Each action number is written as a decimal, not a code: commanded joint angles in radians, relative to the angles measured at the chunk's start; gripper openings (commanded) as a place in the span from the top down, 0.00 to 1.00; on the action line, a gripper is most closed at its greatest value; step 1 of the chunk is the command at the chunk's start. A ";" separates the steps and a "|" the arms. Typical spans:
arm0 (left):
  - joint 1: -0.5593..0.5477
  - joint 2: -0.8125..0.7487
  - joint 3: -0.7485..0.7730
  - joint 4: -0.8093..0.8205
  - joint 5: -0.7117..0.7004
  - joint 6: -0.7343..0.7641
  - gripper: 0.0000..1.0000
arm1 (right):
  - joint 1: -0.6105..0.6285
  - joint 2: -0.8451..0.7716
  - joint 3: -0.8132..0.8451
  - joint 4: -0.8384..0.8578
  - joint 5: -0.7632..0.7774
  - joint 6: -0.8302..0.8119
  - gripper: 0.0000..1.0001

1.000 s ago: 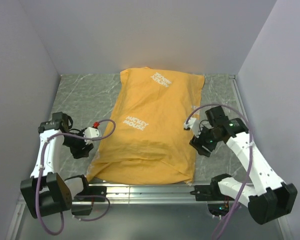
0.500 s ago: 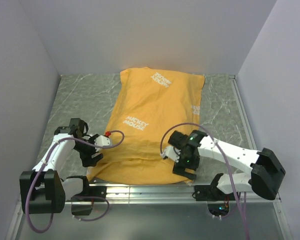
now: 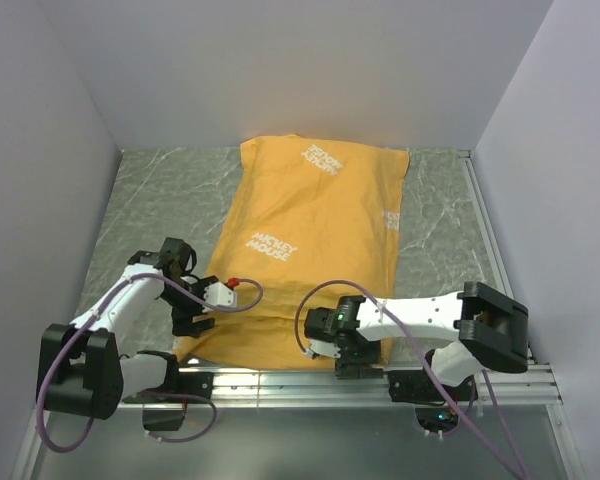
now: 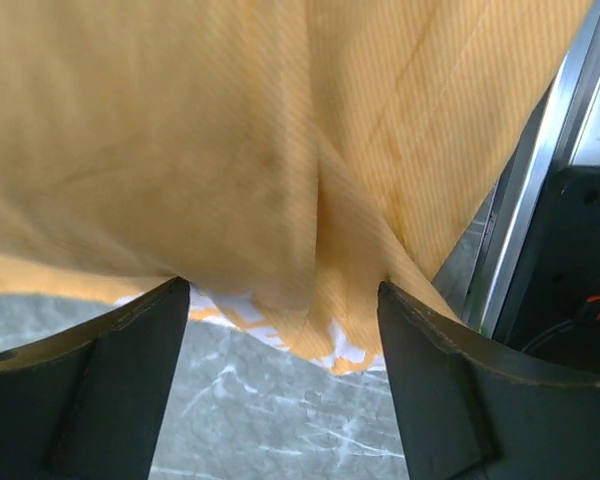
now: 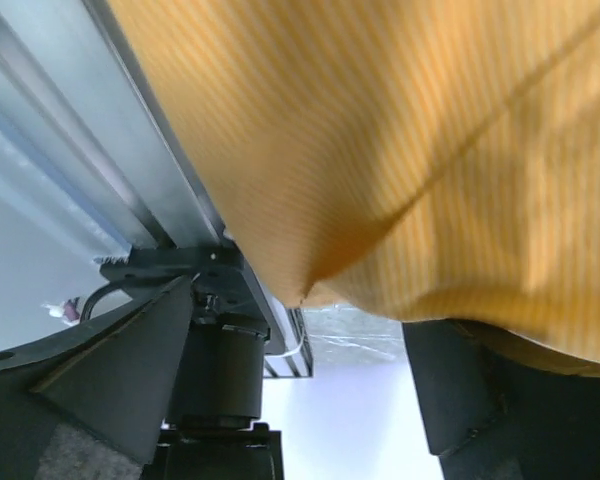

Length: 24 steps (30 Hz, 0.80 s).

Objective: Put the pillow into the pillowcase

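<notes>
The orange pillowcase (image 3: 300, 260) lies flat along the table, bulging, with white "MICKEY MOUSE" lettering on top. The pillow does not show anywhere. My left gripper (image 3: 196, 318) is open at the case's near left corner. In the left wrist view its jaws (image 4: 282, 292) stand wide apart with the orange hem (image 4: 280, 200) hanging just above and between them. White patches show under the hem, and I cannot tell what they are. My right gripper (image 3: 350, 356) is open at the near right corner. In the right wrist view (image 5: 300, 310) a fold of the case (image 5: 400, 150) hangs between its fingers.
An aluminium rail (image 3: 280, 380) runs along the near table edge, right under the case's near hem. Grey marbled tabletop (image 3: 160, 200) lies left and right of the case. Plain walls close in the back and both sides.
My right arm swung from beside the case's right edge down to its near right corner. My left gripper moved right, up to the near left corner. The case has not shifted.
</notes>
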 commanded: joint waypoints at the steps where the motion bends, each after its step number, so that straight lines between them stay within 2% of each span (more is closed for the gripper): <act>1: -0.033 0.026 -0.026 0.039 -0.023 0.028 0.20 | 0.011 0.029 0.026 0.027 0.026 0.012 0.16; 3: -0.040 0.065 -0.042 0.061 -0.042 0.031 0.26 | 0.008 0.052 0.028 0.025 0.026 0.012 0.19; 4: -0.041 0.078 -0.043 0.090 -0.048 0.022 0.29 | 0.008 0.052 0.028 0.028 0.023 0.012 0.24; 6: -0.041 0.123 -0.042 0.110 -0.045 0.010 0.46 | 0.008 0.052 0.025 0.030 0.024 0.012 0.34; 7: -0.041 0.135 -0.037 0.113 -0.028 -0.001 0.55 | 0.005 0.055 0.026 0.030 0.027 0.013 0.50; 8: -0.041 0.148 -0.019 0.113 -0.016 -0.013 0.72 | 0.004 0.054 0.026 0.030 0.029 0.016 0.61; 9: -0.040 0.149 -0.008 0.110 0.001 -0.025 0.79 | 0.002 0.051 0.025 0.033 0.033 0.018 0.89; 10: -0.038 0.145 0.019 0.093 0.033 -0.039 0.83 | 0.001 0.043 0.023 0.033 0.047 0.024 1.00; 11: -0.037 0.125 0.033 0.084 0.049 -0.048 0.92 | 0.001 0.023 0.022 0.036 0.058 0.025 1.00; 13: -0.024 0.088 0.093 0.051 0.105 -0.082 0.99 | -0.008 -0.036 0.023 0.042 0.108 0.024 1.00; 15: 0.002 0.073 0.156 0.014 0.153 -0.129 0.99 | -0.048 -0.092 0.023 0.051 0.170 0.009 1.00; 17: 0.032 0.069 0.286 -0.067 0.237 -0.156 1.00 | -0.123 -0.167 0.040 0.047 0.185 -0.023 1.00; 18: 0.073 0.072 0.337 -0.089 0.269 -0.189 1.00 | -0.201 -0.193 0.066 0.042 0.191 -0.036 1.00; 19: 0.098 0.086 0.440 -0.109 0.305 -0.206 0.99 | -0.226 -0.231 0.065 0.056 0.204 -0.033 1.00; 21: 0.167 0.106 0.538 -0.154 0.397 -0.272 1.00 | -0.240 -0.290 0.027 0.114 0.210 -0.053 1.00; 22: 0.183 0.131 0.623 -0.167 0.421 -0.292 1.00 | -0.246 -0.340 0.004 0.146 0.234 -0.069 1.00; 24: 0.203 0.152 0.690 -0.171 0.472 -0.365 1.00 | -0.254 -0.385 -0.059 0.243 0.301 -0.102 1.00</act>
